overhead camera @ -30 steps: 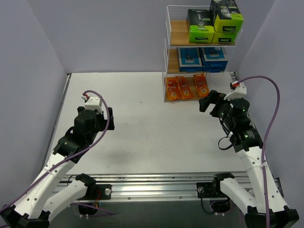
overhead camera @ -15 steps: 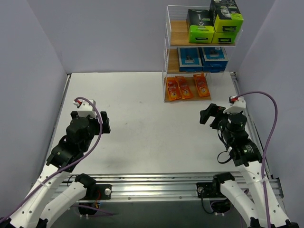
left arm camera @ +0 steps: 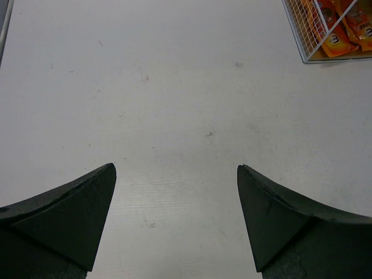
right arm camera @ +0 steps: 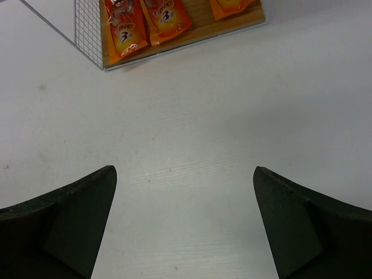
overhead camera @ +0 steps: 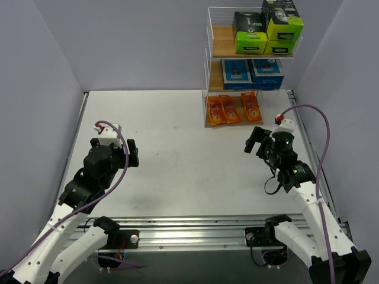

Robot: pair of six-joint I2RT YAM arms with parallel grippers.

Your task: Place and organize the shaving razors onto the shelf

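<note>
In the top view, the whole shelf (overhead camera: 221,40) is seen. Black-and-lime-green boxes (overhead camera: 251,32) are stacked on its upper board, blue boxes (overhead camera: 253,72) lie on the middle board, and orange packets (overhead camera: 233,109) lie in a row on the lowest board. No writing can be read here. The right gripper (overhead camera: 257,142) is held near the front of the shelf, and the left gripper (overhead camera: 113,151) well apart from it, over the table (overhead camera: 177,148).

In the left wrist view, only a wire corner of the shelf with the orange packets (left arm camera: 337,40) is caught. The left gripper (left arm camera: 174,215) is spread wide with nothing between its fingers.

In the right wrist view, the packets (right arm camera: 145,23) are shown closer, and a big "3" is read on them. The small word above it is blurred. The right gripper (right arm camera: 183,221) is also spread and empty.
</note>
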